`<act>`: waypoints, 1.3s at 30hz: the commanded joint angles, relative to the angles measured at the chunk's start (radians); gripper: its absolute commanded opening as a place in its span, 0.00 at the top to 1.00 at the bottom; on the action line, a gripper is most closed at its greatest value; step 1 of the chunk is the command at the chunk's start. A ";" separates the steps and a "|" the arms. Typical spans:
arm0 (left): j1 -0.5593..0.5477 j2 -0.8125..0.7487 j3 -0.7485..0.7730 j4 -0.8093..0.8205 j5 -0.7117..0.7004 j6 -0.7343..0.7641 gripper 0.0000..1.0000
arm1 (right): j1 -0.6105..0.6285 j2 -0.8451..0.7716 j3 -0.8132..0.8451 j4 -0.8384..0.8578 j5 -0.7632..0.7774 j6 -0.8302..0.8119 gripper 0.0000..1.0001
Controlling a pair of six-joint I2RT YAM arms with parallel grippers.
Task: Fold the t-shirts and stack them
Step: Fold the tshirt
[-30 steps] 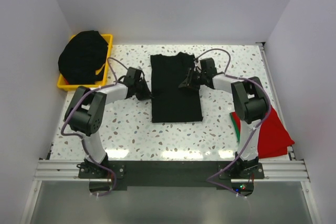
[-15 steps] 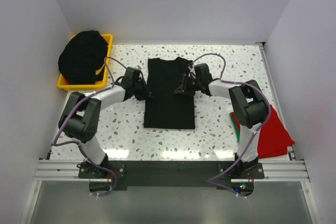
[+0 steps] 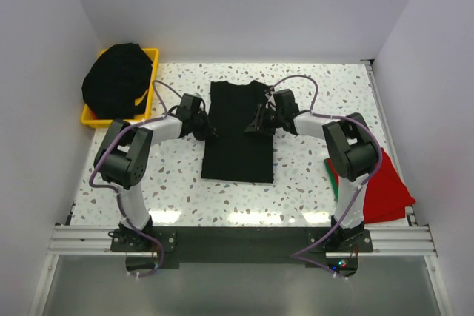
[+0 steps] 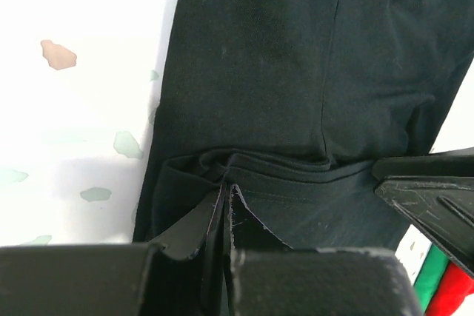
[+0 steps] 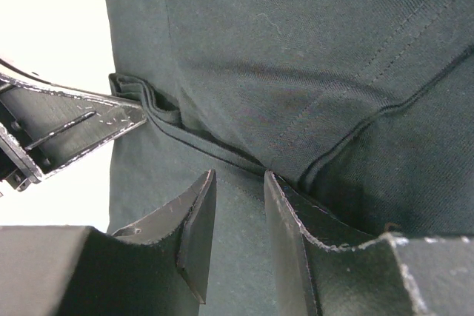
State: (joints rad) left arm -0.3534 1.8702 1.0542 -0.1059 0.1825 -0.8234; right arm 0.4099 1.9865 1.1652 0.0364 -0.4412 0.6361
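Black t-shirt on bench, sides apparently folded in; cross-fold not yet done. Left gripper pinches its edge; right gripper sits ajar, hold unclear. Bin pile awaits folding.

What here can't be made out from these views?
- Top view: how many shirts make up the black pile in the bin; it reads as one lump.
- Top view: red shirt, partly behind the right arm.
- Right wrist view: whether the right gripper pinches the black shirt; black on black.

Narrow folded black t-shirt lies centred; black heap left, red shirt right
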 commanded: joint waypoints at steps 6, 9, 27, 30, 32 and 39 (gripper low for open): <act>0.010 0.034 -0.014 -0.003 -0.072 -0.006 0.95 | -0.005 -0.005 -0.033 -0.148 0.018 -0.024 0.62; 0.010 0.026 -0.016 -0.015 -0.080 -0.006 0.95 | -0.025 -0.018 -0.048 -0.133 -0.002 -0.007 0.62; 0.013 0.011 0.007 -0.037 -0.074 0.004 0.95 | -0.146 -0.067 -0.110 -0.059 -0.106 0.043 0.62; 0.014 0.003 0.009 -0.041 -0.069 0.003 0.95 | -0.163 -0.069 -0.114 -0.066 -0.111 0.040 0.62; 0.016 -0.003 0.013 -0.043 -0.064 0.004 0.94 | -0.178 -0.071 -0.125 -0.058 -0.114 0.039 0.62; 0.027 -0.046 0.040 -0.074 -0.058 0.017 0.94 | -0.220 -0.087 -0.142 -0.047 -0.129 0.048 0.62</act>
State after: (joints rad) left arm -0.3523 1.8713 1.0698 -0.1295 0.1741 -0.8272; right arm 0.2161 1.9358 1.0454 0.0227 -0.6018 0.6964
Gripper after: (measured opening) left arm 0.056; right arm 0.382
